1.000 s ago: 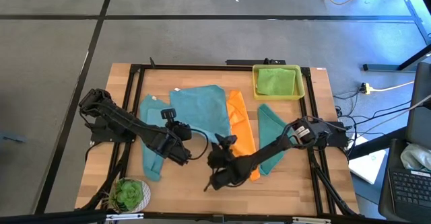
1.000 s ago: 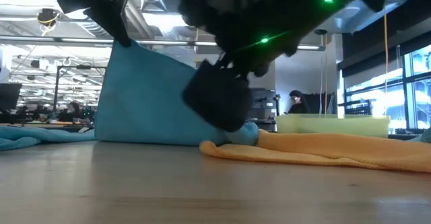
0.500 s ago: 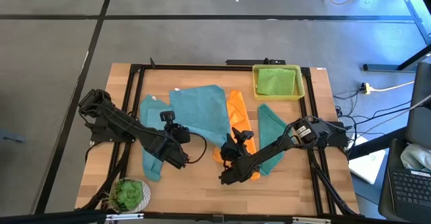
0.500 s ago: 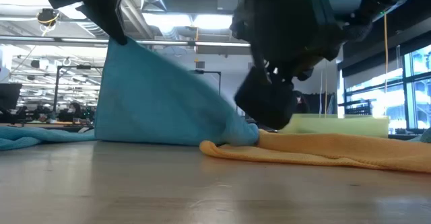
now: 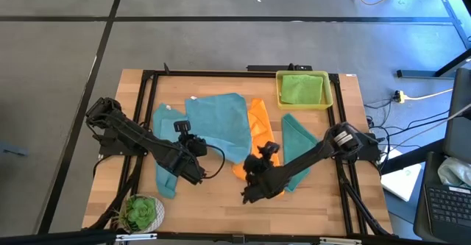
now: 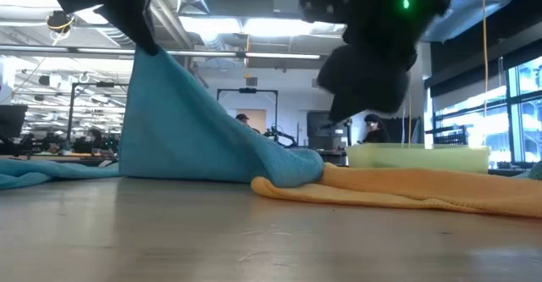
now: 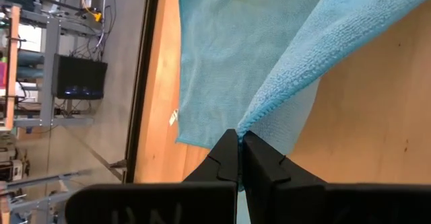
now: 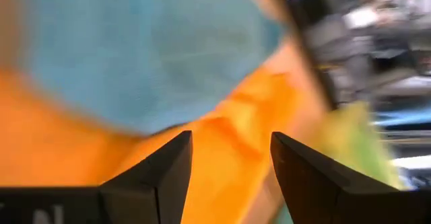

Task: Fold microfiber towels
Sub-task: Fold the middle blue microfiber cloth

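A large light blue towel (image 5: 218, 121) lies mid-table. One corner (image 6: 152, 55) is raised by my left gripper (image 5: 193, 145), which is shut on it, and the rest slopes down to the table (image 6: 212, 168). My right gripper (image 5: 262, 159) hovers open above the orange towel (image 5: 260, 131), touching nothing; the right wrist view shows orange cloth (image 8: 222, 143) between its fingers. A second light blue towel (image 5: 165, 164) lies left, a teal one (image 5: 296, 146) right, and a lime green one (image 5: 302, 89) lies in the yellow tray. My left gripper pinches the large light blue towel at a stitched corner (image 7: 250, 120) between its two shut fingertips (image 7: 229, 146). The corner is lifted well clear of the table. The cloth hangs in a sloping sheet below the fingers, its far part flat on the wood.
A yellow tray (image 5: 327, 90) stands at the far right. A small potted plant (image 5: 142, 212) sits at the near left corner. A black frame (image 5: 147, 79) runs round the tabletop. Bare wood (image 5: 221, 201) lies along the near edge.
My right gripper has gone from beside the raised blue towel toward the table's right, turning as it went, and now hangs over the orange towel, still open. My left gripper keeps the blue corner up in the same place.
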Motion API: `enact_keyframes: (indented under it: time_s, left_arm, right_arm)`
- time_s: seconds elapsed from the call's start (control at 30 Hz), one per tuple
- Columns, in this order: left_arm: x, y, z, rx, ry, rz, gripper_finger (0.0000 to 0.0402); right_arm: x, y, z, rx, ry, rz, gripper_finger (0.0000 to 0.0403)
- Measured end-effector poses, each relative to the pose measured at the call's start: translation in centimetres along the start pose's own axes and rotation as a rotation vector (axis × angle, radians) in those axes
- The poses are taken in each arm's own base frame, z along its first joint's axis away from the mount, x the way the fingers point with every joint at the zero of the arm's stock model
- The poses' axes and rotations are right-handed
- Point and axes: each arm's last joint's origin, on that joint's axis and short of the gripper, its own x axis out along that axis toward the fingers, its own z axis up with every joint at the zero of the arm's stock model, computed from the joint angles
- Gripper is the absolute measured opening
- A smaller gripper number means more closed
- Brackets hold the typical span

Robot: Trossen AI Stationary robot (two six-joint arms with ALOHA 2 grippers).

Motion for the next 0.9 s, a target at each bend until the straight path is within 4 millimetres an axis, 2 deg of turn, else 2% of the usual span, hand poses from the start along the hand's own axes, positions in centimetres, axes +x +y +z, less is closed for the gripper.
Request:
enact_keyframes:
  time_s: [0.17, 0.27, 0.37, 0.47, 0.63, 0.77, 0.9]
  left_arm:
    - [0.0, 0.0, 0.0, -0.011, -0.004, 0.007, 0.0]
    - [-0.1, 0.0, -0.1, -0.011, -0.006, 0.008, 0.0]
    - [-0.4, -0.2, -0.2, -0.007, -0.015, 0.006, 0.0]
    - [-0.6, -0.4, -0.3, -0.001, -0.021, 0.002, 0.0]
    - [-0.6, -0.4, -0.4, 0.0, -0.022, 0.001, 0.0]
    - [-0.6, -0.4, -0.4, -0.016, -0.022, 0.001, 0.0]
    - [-0.7, -0.5, -0.4, -0.021, -0.025, 0.0, 0.0]
  right_arm:
    - [0.2, 0.8, 2.3, -0.185, 0.034, 0.375, 0.0203]
    - [1.1, 1.6, 3.0, -0.231, -0.025, 0.492, 0.0203]
    - [2.7, 1.9, 2.7, -0.173, -0.069, 0.459, 0.0203]
    - [4.1, 2.0, 3.0, 0.003, -0.1, 0.465, 0.0203]
    - [3.9, 2.4, 4.3, 0.226, -0.128, 0.615, 0.0206]
    - [3.8, 2.4, 3.7, 0.275, -0.153, 0.454, 0.0214]
    - [5.1, 3.0, 2.7, 0.269, -0.138, 0.341, 0.0225]
